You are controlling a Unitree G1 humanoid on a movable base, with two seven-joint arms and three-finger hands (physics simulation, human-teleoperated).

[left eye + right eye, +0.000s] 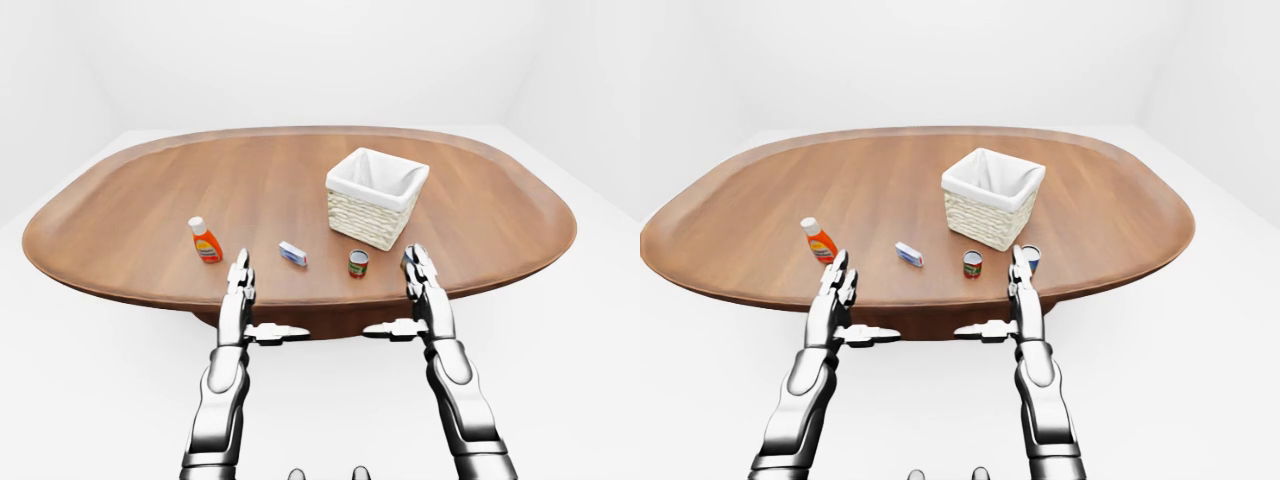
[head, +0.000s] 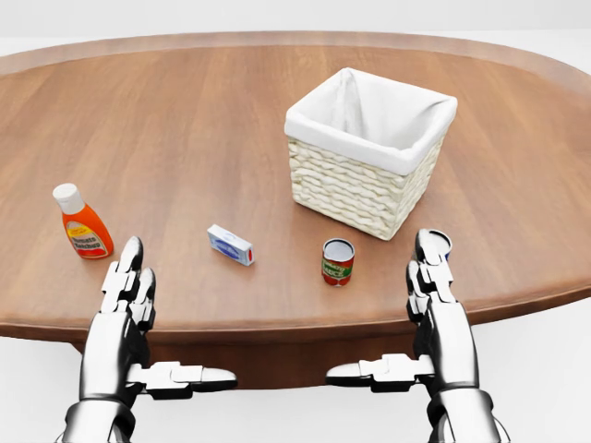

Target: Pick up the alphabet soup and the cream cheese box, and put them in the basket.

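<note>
The tomato sauce can [image 2: 338, 261], red and green, stands upright on the wooden table [image 2: 185, 120] near its lower edge in the head view. To its left lies the small blue-and-white cream cheese box [image 2: 230, 245]. The white-lined wicker basket [image 2: 367, 152] stands above and to the right of the can. My left hand [image 2: 138, 305] hovers open at the table's lower edge, below and left of the box. At that same edge my right hand [image 2: 427, 286] is open too, to the right of the can. Neither hand holds anything.
An orange bottle with a white cap [image 2: 82, 222] stands at the left, just above my left hand. A second can with a blue label [image 1: 1031, 258] shows partly behind my right fingertips. The table is a wide oval on a white floor.
</note>
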